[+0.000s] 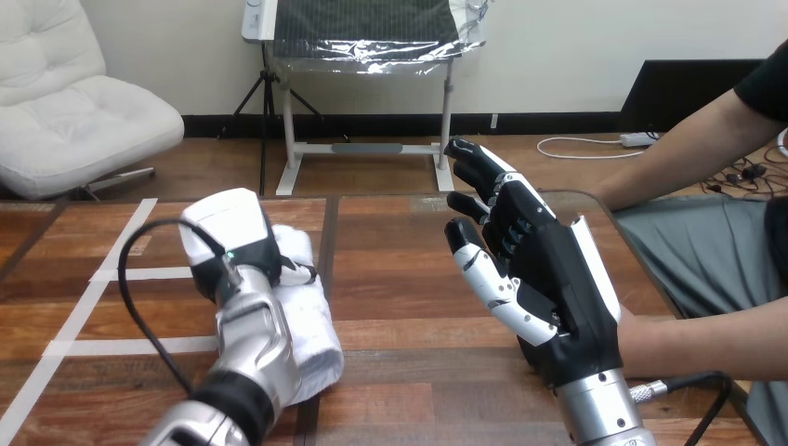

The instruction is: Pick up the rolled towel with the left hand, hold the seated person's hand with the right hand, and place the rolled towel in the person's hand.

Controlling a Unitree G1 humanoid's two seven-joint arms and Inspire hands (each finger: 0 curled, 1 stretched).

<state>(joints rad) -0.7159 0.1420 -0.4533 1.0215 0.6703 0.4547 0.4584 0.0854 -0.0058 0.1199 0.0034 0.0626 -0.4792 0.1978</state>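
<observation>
The left hand point(237, 237) is resting on top of the rolled towel point(307, 325), its fingers curling round the roll, which is lying on the table point(409, 279). The right hand point(548, 279) is standing upright with fingers stretched out, gripping nothing. The person's forearm point(706, 344) is reaching in just behind it, with the person's own hand hidden.

Lighting was bright and even, with no hard shadows on the table point(400, 279). The wood carried a mild, broad sheen and no harsh glare. The white shell of the left robot hand point(232, 237) and the rolled towel point(311, 325) beneath it read very bright, with the towel folds low in contrast. The silver left forearm point(256, 344) showed small glints on its upward faces. The right robot hand point(544, 269) was dark, but its detail was readable.
</observation>
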